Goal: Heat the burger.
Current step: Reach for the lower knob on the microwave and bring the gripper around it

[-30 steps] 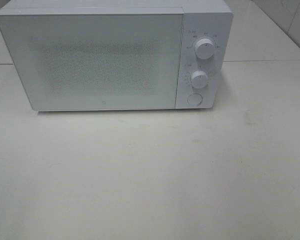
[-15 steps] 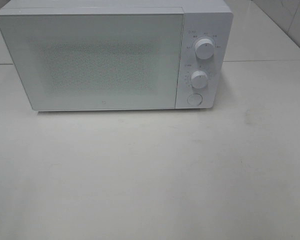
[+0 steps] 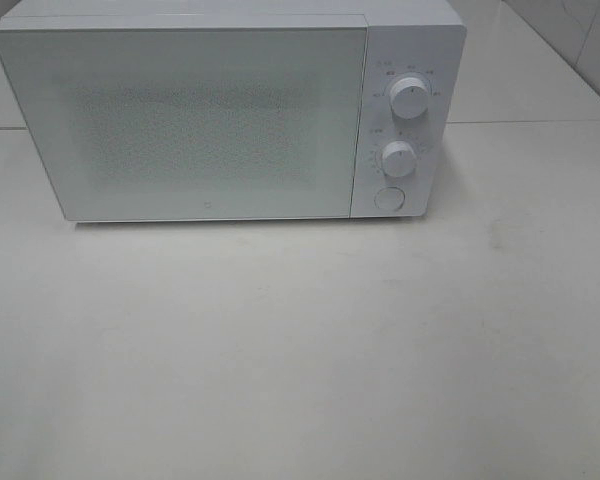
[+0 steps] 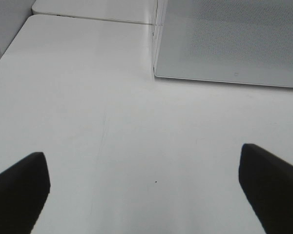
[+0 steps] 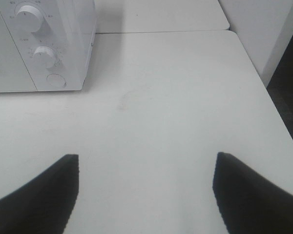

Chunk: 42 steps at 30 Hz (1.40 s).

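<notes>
We see a matte white worktop (image 3: 300,350) with faint scuffs, and a pale wall (image 3: 592,40) behind it at the right. A boxy white microwave (image 3: 180,120) stands on it, door shut, its window frosted with fine dots. The panel carries an upper knob (image 3: 408,97), a lower knob (image 3: 398,158) and 1 round button (image 3: 388,198). The left hand (image 4: 141,165) hovers over the worktop, dark fingers spread wide, holding nothing; the right hand (image 5: 146,163) is likewise spread and empty. We cannot tell where the burger is — no view shows it.

White table (image 3: 300,350) with a microwave (image 3: 210,120).
The white microwave stands at the table's far side, its door shut.
</notes>
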Available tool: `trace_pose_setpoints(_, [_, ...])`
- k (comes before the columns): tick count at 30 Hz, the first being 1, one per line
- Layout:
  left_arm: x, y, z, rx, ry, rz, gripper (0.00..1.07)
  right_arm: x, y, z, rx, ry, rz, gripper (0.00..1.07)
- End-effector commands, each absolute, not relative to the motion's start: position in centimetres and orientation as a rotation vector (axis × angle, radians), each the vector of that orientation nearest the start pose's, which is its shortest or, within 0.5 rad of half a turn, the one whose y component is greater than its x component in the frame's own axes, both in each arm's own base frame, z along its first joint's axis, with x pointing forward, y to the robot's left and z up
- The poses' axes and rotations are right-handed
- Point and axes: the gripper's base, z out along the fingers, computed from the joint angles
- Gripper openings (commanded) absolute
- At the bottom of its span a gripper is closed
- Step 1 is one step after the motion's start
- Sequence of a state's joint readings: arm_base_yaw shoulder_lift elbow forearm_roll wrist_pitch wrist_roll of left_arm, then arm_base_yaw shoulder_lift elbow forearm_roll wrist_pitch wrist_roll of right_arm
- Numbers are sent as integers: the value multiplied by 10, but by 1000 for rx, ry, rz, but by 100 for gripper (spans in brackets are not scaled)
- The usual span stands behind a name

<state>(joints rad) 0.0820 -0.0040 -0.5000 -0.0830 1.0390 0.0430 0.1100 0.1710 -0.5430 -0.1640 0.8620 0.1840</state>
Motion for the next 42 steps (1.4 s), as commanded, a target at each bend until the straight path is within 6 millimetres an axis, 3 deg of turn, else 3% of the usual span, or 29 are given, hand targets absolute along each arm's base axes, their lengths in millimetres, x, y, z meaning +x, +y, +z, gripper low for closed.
trace_pose_setpoints(1, [-8,-7,278,-42,1993,-25,98,43,-6,310,40,1957,-3,74])
trace_pose_setpoints(23, [-8,-7,278,-42,1993,-25,98,131,9,312,-28,1931,39,74])
trace_pose_setpoints(42, [-8,-7,278,-42,1993,-25,98,200,22,287,-59,1907,103,74])
